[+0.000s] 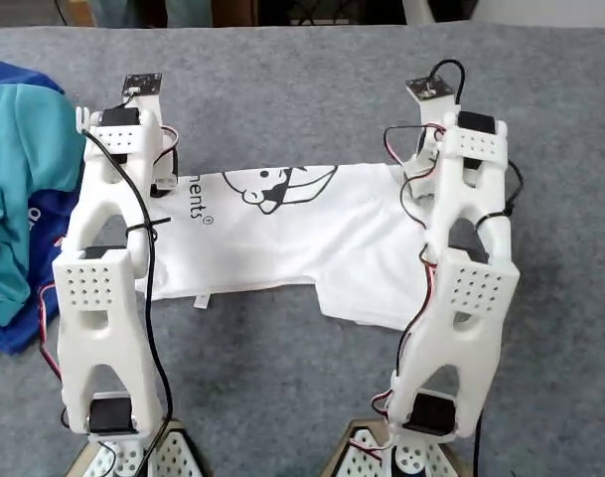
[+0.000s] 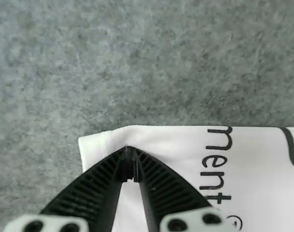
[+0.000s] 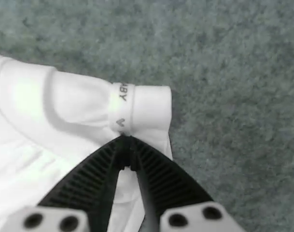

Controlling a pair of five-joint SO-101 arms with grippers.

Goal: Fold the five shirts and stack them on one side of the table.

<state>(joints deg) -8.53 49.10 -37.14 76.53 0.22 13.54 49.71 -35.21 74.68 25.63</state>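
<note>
A white shirt (image 1: 312, 238) with black print lies partly folded on the grey table, between the two arms. My left gripper (image 2: 129, 155) is shut, its tips pinching the shirt's (image 2: 185, 150) edge near a corner, beside the printed letters. In the high view that left gripper (image 1: 164, 186) sits at the shirt's left end. My right gripper (image 3: 125, 143) is shut on a rolled fold of the white shirt (image 3: 64, 106) that carries a small label. In the high view this right gripper (image 1: 413, 164) is at the shirt's far right corner.
A teal shirt (image 1: 24, 169) and a blue shirt (image 1: 29, 248) lie heaped at the table's left edge. Grey felt (image 1: 312, 89) covers the table beyond and in front of the white shirt. Both arm bases stand at the near edge.
</note>
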